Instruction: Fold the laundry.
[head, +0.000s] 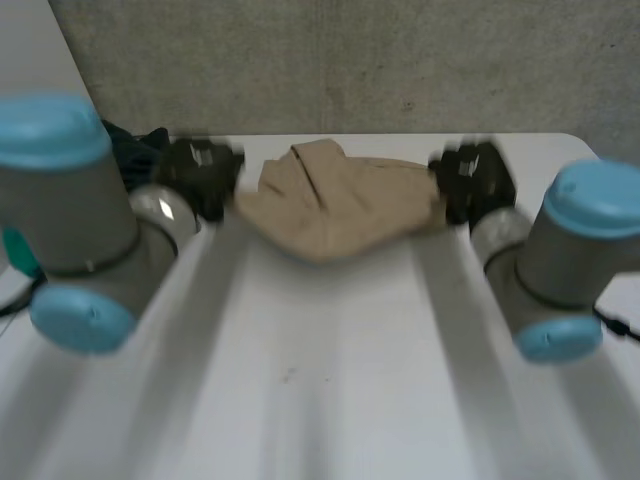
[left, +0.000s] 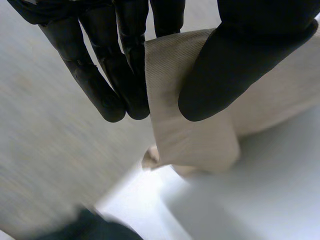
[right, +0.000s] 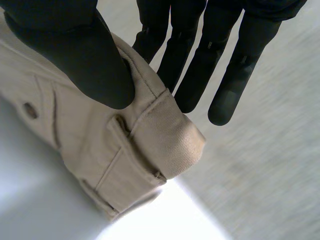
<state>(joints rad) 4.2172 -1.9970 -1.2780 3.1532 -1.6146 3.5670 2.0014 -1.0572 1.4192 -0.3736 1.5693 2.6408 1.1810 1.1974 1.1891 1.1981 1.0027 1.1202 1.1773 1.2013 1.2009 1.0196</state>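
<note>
A beige garment (head: 335, 205) with a waistband, a belt loop and a button hangs in the air over the back middle of the white table (head: 330, 380), stretched between my two hands. My left hand (head: 200, 172) holds its left end. In the left wrist view the thumb (left: 235, 65) and straight fingers (left: 112, 80) pinch a folded edge of the cloth (left: 192, 135). My right hand (head: 476, 180) holds the right end. There the thumb (right: 80, 55) presses the waistband (right: 150, 140) against the fingers (right: 200, 65).
A dark cloth (head: 132, 148) lies at the table's back left corner, just behind my left hand, and its edge (left: 95, 227) lies beyond my left fingertips. A grey wall (head: 350, 60) stands behind the table. My two forearms reach along the table's sides.
</note>
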